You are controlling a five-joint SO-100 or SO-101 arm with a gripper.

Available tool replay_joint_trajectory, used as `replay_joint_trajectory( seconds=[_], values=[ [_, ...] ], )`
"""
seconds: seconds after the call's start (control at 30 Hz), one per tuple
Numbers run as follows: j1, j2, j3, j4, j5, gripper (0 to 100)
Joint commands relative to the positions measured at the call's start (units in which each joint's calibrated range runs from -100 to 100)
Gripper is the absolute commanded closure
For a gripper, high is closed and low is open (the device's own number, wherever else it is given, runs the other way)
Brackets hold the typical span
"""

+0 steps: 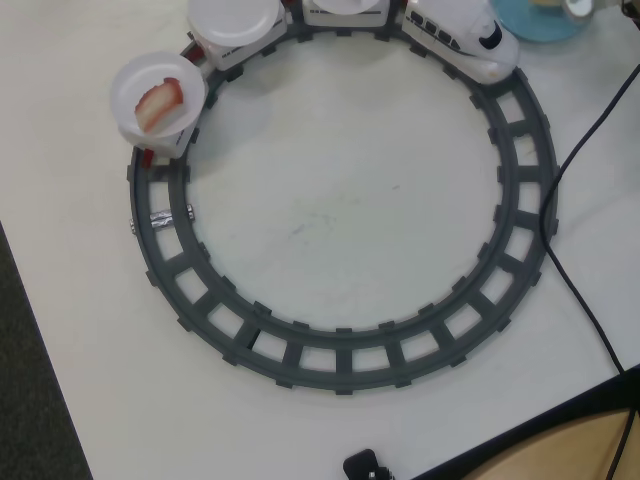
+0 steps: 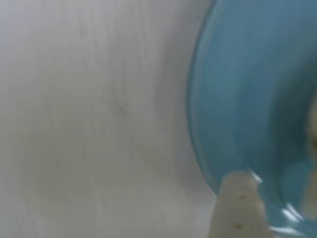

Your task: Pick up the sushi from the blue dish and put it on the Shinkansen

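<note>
A: Sushi (image 1: 545, 4) shows as a pale yellowish scrap at the very top edge of the overhead view, lying on the blue dish (image 1: 530, 28) at the far right. Most of it is cut off.

B: And the train?

A: The Shinkansen (image 1: 462, 38) sits on the far right curve of the grey ring track (image 1: 345, 362), just left of the dish, nose pointing right. Behind it, to the left, run cars topped with white plates (image 1: 236, 20).

B: Anything on those plates?

A: The last plate (image 1: 125, 85), at the far left, carries a red-and-white striped piece (image 1: 160, 102). The plate next to it looks bare.

B: Where's the gripper (image 1: 583, 8)?

A: Barely in view overhead, a pale bit at the top edge above the dish. In the wrist view, blurred, one pale fingertip (image 2: 238, 208) rises from the bottom edge over the near rim of the dish, with white table (image 2: 89, 124) to the left.

B: Open or closed?

A: Can't tell; only that one finger shows.

B: Anything else?

A: A black cable (image 1: 575, 280) trails down the right side of the table.
</note>
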Motion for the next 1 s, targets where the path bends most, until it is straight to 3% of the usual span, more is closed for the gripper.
replay_joint_trajectory(
  seconds=[0.0,0.47,0.53,0.63,0.7,0.97],
  values=[
    [-0.6,0.9,-3.6,-0.1,0.0,67],
    [-0.5,6.3,-6.2,-0.4,0.1,68],
    [-0.5,7.4,-6.2,-0.3,0.1,73],
    [-0.3,8.2,-6.2,-0.4,-0.5,92],
    [-0.1,8.0,-6.2,-0.8,-0.7,100],
    [2.1,3.0,-6.2,-0.5,-0.8,98]
  ],
)
